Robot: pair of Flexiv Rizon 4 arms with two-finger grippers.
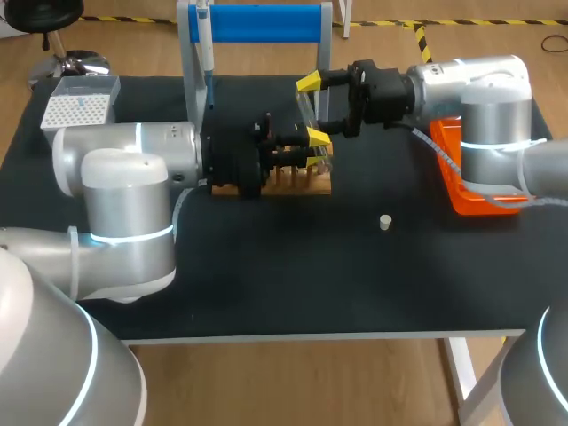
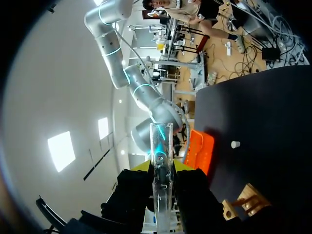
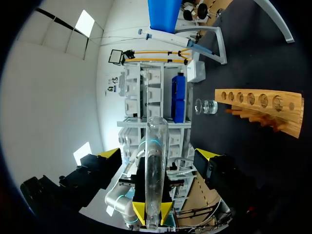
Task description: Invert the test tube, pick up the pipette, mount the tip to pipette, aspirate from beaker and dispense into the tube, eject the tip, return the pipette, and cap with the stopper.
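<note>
1. The left gripper (image 2: 162,170) has its jaws clamped on the clear glass test tube (image 2: 161,139), above the light wooden tube rack (image 1: 297,182) near the middle of the black counter (image 1: 266,284).
2. The right gripper (image 1: 313,110) has its jaws wide, one on each side of the tube and not touching it.
3. The small white stopper (image 1: 385,222) lies toward the right edge, near the orange plastic bin (image 1: 457,186).
4. The pipette (image 1: 206,53) hangs on the blue-topped stand (image 1: 266,22) at the far edge.

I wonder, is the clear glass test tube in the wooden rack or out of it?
Out: the left pincer holds the clear glass test tube apart from the light wooden rack.
</note>
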